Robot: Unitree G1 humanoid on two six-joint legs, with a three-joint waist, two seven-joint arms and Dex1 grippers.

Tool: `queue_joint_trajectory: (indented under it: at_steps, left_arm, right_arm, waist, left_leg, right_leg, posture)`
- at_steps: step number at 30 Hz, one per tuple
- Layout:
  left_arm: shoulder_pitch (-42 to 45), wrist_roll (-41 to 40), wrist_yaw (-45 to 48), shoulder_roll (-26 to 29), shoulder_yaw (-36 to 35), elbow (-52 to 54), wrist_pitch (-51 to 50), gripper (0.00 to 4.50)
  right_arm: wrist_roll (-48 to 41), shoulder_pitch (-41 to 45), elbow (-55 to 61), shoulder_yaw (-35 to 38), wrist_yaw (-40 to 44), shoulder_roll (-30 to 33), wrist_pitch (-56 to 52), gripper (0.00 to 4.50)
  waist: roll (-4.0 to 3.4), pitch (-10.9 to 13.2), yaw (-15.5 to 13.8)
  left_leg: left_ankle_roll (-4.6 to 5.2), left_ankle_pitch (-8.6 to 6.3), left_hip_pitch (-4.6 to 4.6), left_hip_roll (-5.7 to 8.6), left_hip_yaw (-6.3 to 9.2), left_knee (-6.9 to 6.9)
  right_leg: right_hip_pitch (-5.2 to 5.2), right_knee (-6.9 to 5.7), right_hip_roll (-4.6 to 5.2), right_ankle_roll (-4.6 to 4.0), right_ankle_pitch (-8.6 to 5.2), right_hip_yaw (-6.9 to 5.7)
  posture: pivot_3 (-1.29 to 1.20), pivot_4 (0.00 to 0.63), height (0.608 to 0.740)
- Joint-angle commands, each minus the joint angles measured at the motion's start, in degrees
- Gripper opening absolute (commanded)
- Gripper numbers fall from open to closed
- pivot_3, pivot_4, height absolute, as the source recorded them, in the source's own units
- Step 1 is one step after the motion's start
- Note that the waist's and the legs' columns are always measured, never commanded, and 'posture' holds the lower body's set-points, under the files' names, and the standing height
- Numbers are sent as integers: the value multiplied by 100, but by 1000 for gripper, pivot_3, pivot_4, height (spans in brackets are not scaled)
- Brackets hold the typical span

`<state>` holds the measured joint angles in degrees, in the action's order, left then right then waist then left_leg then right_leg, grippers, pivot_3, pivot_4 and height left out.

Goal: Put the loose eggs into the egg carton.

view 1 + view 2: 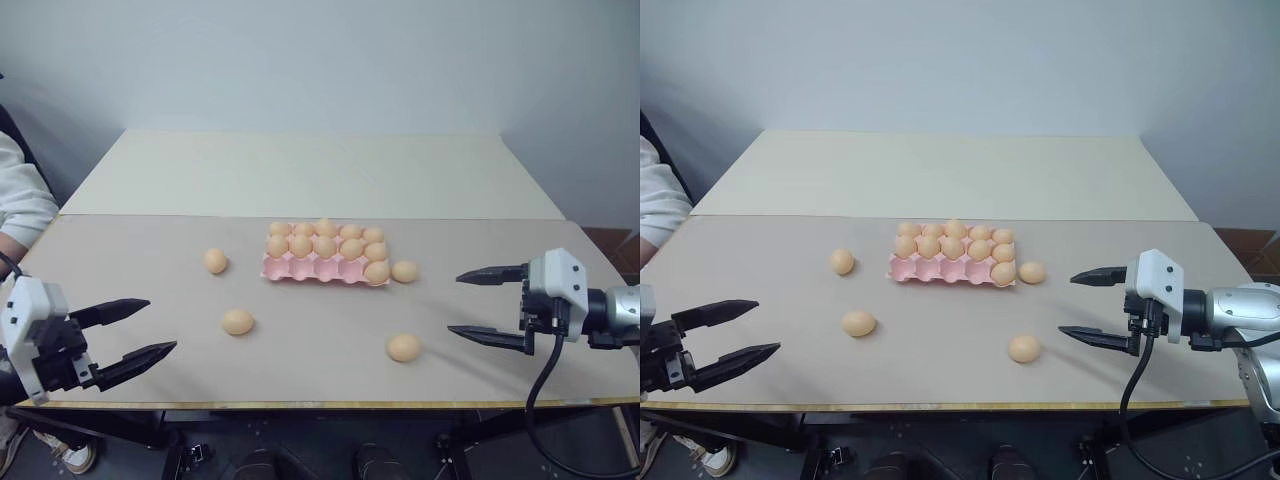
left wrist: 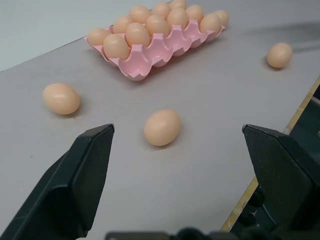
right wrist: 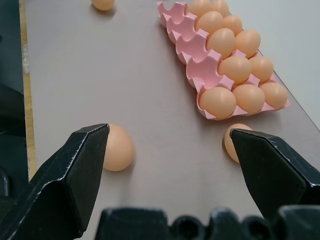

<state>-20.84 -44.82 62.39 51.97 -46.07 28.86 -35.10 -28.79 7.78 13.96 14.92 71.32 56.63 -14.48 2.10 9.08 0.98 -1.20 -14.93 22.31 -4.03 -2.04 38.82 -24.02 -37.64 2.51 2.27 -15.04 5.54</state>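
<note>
The pink egg carton (image 1: 308, 268) sits mid-table; its back two rows and its front right cell hold eggs, and several front cells are empty. Several loose eggs lie around it: one to its left (image 1: 215, 261), one touching or nearly touching its right corner (image 1: 405, 271), one nearer the front left (image 1: 238, 322) and one nearer the front right (image 1: 404, 347). My left gripper (image 1: 160, 325) hovers open at the front left, facing the front-left egg (image 2: 162, 127). My right gripper (image 1: 454, 303) hovers open at the right, with the front-right egg (image 3: 117, 147) just ahead of one finger.
The grey table's front edge (image 1: 320, 404) runs just below both grippers. A cream table (image 1: 300, 170) adjoins at the back. A person's white sleeve (image 1: 20, 205) shows at the far left. A black cable (image 1: 540, 390) hangs under my right arm.
</note>
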Motion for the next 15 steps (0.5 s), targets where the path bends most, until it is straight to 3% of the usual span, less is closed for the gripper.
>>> queue_joint_trajectory:
  at_steps: [1,15]
  left_arm:
    - [42,69,-52,0,-126,88,156,4475]
    - [164,-65,-50,-1,55,279,125,4475]
  right_arm:
    - [-47,56,53,124,39,24,125,4500]
    - [7,218,-121,47,115,60,214,4500]
  waist:
    - [0,0,0]
    - [0,0,3]
  left_leg:
    - [0,0,0,0,0,0]
    - [0,0,0,0,0,1]
  right_leg:
    - [0,0,0,0,0,0]
    - [1,0,0,0,0,0]
  posture:
    - [0,150,740]
    - [0,150,740]
